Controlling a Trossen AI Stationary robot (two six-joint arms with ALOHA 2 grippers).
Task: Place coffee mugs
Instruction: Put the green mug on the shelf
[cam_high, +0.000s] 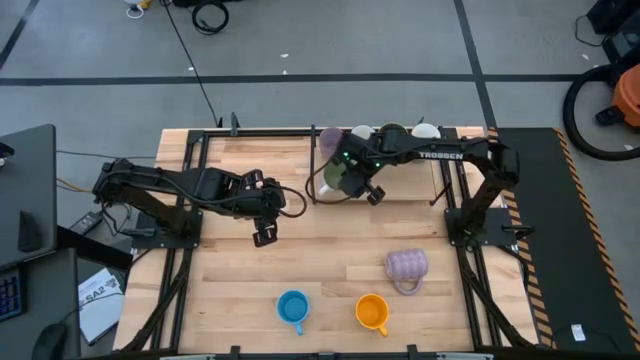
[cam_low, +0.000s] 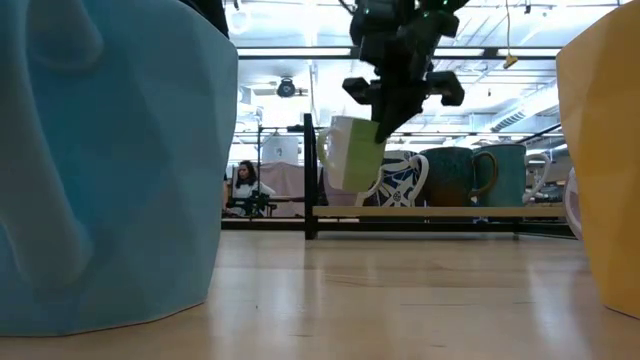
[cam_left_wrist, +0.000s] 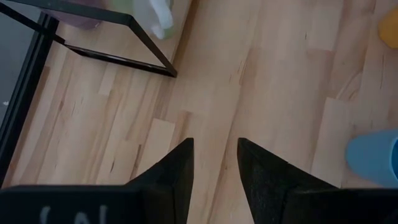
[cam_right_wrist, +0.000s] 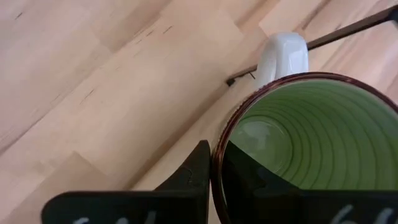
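Observation:
My right gripper (cam_high: 362, 186) is shut on a mug (cam_high: 336, 176) with a part white, part green outside, in the air near the rack's left end. In the right wrist view the mug (cam_right_wrist: 311, 137) shows its green inside, dark rim and white handle (cam_right_wrist: 283, 56). My left gripper (cam_high: 265, 234) hangs open over bare wood at mid-left, its fingers (cam_left_wrist: 180, 168) apart. On the table are a ribbed lavender mug (cam_high: 407, 267) on its side, a blue mug (cam_high: 292, 307) and an orange mug (cam_high: 371, 312). Lilac (cam_high: 328, 140), white (cam_high: 362, 132), dark (cam_high: 392, 131) and white (cam_high: 425, 130) mugs sit on the rack at the far edge. My right gripper pinches the green mug's wall at the rim (cam_right_wrist: 219, 155), one finger (cam_right_wrist: 193, 177) outside and the other inside the cup. The fingers slant down from above onto the mug's upper edge (cam_low: 380, 128). The mug hangs tilted below them, clear of the table.
A low black-framed rack (cam_low: 310, 180) with a wooden shelf (cam_low: 420, 212) runs along the table's far side. Bare wood lies between the rack and the three near mugs. A person sits in the room beyond (cam_low: 243, 185). In the low view the blue mug (cam_low: 100, 160) and orange mug (cam_low: 605, 150) fill the sides.

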